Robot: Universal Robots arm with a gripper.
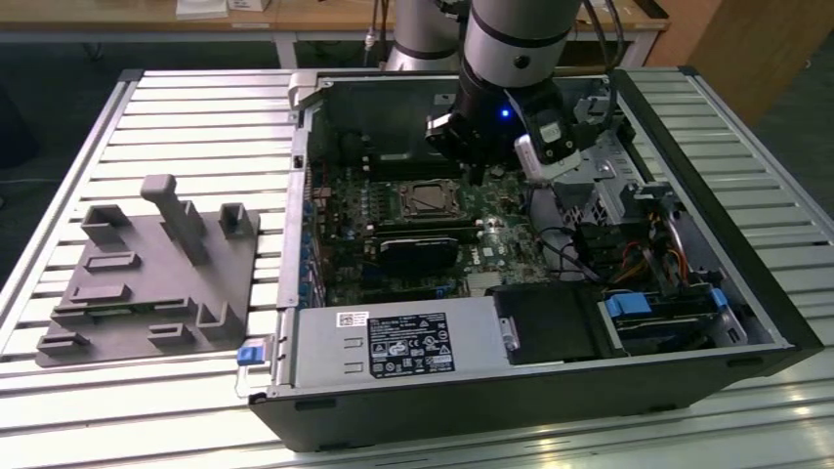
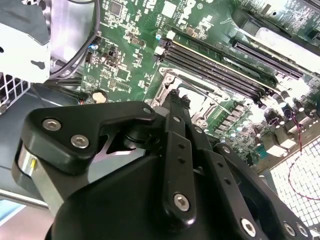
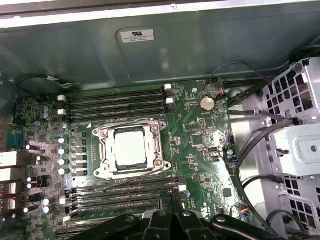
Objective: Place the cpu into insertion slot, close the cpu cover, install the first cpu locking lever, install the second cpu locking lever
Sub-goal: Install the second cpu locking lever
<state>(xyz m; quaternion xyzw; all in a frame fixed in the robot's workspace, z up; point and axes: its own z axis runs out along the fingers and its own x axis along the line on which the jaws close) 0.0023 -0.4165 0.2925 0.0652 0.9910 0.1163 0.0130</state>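
Observation:
The cpu [image 3: 131, 150] lies flat in the insertion slot [image 3: 103, 171] on the green motherboard, silver top up. The cpu cover [image 3: 156, 148] is down around it, and the chip shows through its cut-out. Thin metal lever rods [image 3: 125, 122] run along the socket's edges; I cannot tell if they are latched. My gripper [image 3: 170, 198] hovers above the memory slots beside the socket, fingers pressed together with nothing between them. In the exterior view the gripper [image 1: 485, 178] hangs just to the right of the cpu [image 1: 424, 200]. In the second wrist view the fingertips [image 2: 176, 96] partly hide the socket [image 2: 200, 97].
The open computer case [image 1: 521, 391] lies on a slatted metal table. Black memory slots [image 3: 117, 102] flank the socket. Cables [image 3: 250, 145] and a perforated drive cage [image 3: 295, 150] crowd one side. A grey fixture block [image 1: 144, 278] stands at the exterior view's left.

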